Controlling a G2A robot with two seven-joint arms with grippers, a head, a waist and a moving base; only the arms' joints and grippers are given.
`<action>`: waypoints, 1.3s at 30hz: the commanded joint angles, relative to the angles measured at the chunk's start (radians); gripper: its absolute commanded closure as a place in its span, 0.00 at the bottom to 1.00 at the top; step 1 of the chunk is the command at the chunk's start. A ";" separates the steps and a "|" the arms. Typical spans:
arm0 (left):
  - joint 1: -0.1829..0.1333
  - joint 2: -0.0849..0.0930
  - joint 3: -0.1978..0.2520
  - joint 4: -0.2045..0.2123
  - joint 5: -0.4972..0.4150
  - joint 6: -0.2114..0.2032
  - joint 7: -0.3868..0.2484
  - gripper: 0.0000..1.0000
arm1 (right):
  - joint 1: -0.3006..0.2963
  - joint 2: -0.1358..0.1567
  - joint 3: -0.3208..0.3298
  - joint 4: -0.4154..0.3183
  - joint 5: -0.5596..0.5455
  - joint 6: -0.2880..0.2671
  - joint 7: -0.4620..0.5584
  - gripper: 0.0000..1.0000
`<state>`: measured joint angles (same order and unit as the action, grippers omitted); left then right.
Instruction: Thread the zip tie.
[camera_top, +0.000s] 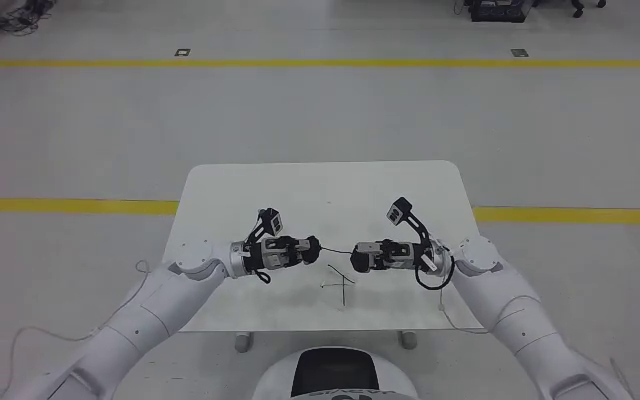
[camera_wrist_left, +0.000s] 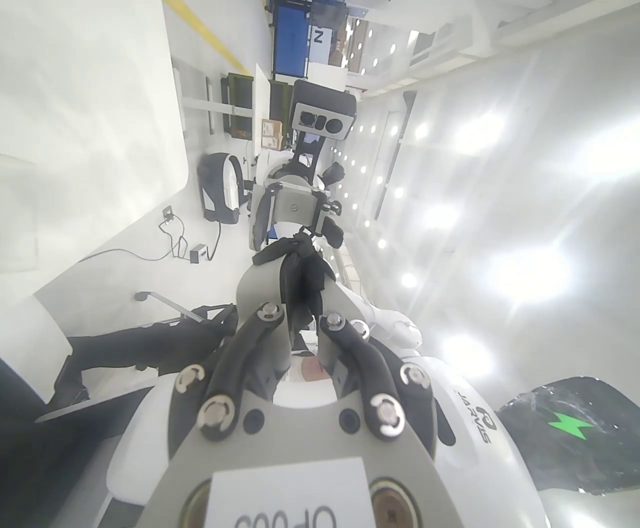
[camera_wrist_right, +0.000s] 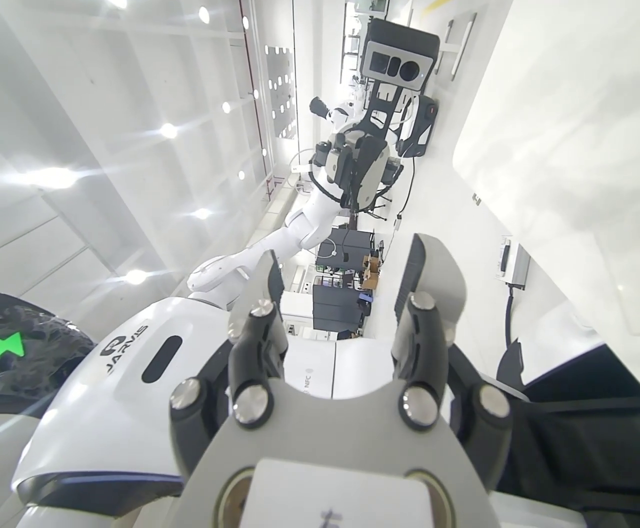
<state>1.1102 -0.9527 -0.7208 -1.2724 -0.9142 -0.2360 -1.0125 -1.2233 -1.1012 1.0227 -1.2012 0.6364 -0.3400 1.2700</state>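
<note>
In the top view, two arms are seen meeting over one white table (camera_top: 400, 190). The left gripper (camera_top: 312, 247) and the right gripper (camera_top: 357, 258) are pointed at each other just below the centre of the frame. One thin dark zip tie (camera_top: 335, 250) is stretched between them, held off the table at the left gripper's tip and reaching towards the right one. Below it, towards the lower middle of the frame, loose zip ties (camera_top: 341, 282) are laid crossed on the tabletop. At least two can be counted, but the exact number cannot be told.

The state of the fingers is not settled from above and is supplied by the wrist views. In the left wrist view the left fingers (camera_wrist_left: 306, 282) are seen pressed together on a dark strip, with the other gripper facing them farther off. In the right wrist view the right fingers (camera_wrist_right: 417, 272) are held wide apart, and the room behind is seen through the gap. Whether the tie's free end touches them cannot be told.
</note>
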 joint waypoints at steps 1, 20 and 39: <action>0.000 -0.002 -0.001 0.004 -0.003 0.001 -0.007 1.00 | -0.002 -0.002 0.004 0.001 0.004 0.000 0.005 0.63; 0.003 -0.019 -0.014 0.018 0.023 0.015 -0.033 1.00 | -0.004 -0.022 0.022 0.020 -0.008 0.000 0.028 0.83; 0.016 -0.027 -0.037 0.012 0.048 0.029 -0.029 1.00 | -0.001 -0.036 0.026 0.039 -0.018 0.000 0.040 0.88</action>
<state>1.1258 -0.9796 -0.7569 -1.2603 -0.8665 -0.2070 -1.0420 -1.2241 -1.1372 1.0485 -1.1629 0.6190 -0.3400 1.3096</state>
